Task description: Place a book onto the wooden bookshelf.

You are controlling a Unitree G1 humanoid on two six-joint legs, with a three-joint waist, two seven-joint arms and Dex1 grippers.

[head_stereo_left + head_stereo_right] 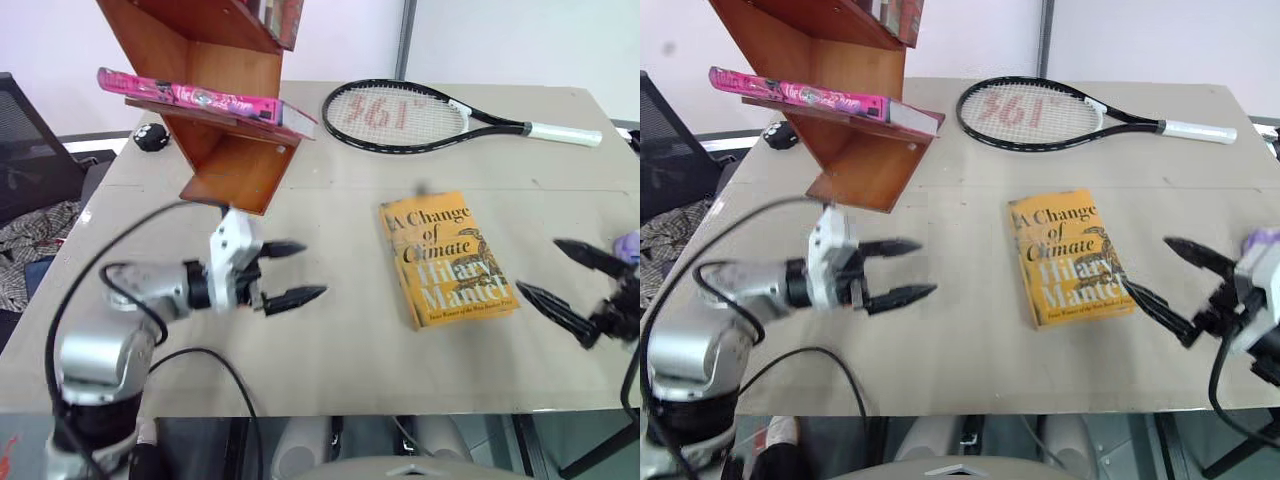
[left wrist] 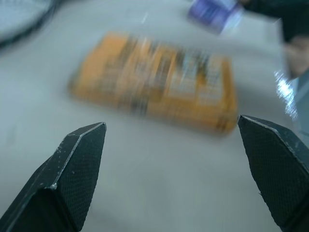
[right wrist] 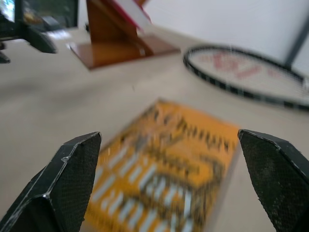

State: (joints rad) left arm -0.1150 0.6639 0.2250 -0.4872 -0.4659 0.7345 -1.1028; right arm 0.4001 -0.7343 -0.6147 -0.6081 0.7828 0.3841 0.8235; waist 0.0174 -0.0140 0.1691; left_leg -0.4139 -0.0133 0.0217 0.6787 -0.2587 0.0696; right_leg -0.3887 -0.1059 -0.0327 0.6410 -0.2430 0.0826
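Left pincer (image 1: 283, 272) hangs over the bench (image 1: 340, 350) with its fingers spread wide, nothing between them, pointing across toward the yellow book (image 1: 447, 259). Right pincer (image 1: 567, 283) is over on the other side near the bench edge, also spread wide and empty, aimed back at that same book. So both are kind of facing each other with the yellow book lying flat between them.

That cover is easy to read: "A Change of Climate", Hilary Mantel.

Just past the left pincer is the shelf (image 1: 225, 110), the reddish-brown zigzag one, standing on the far left part of the bench. The pink book (image 1: 190, 97) is already lying flat on one of its boards, one end sticking out past the edge. Its cover text is too small to make out.

Behind the yellow book there's a tennis racket (image 1: 400, 117), black frame, white grip, with "361°" in red on the strings. A small black thing (image 1: 151, 138) sits by the shelf's foot, can't tell what. Something purple (image 1: 628, 243) by the right pincer.
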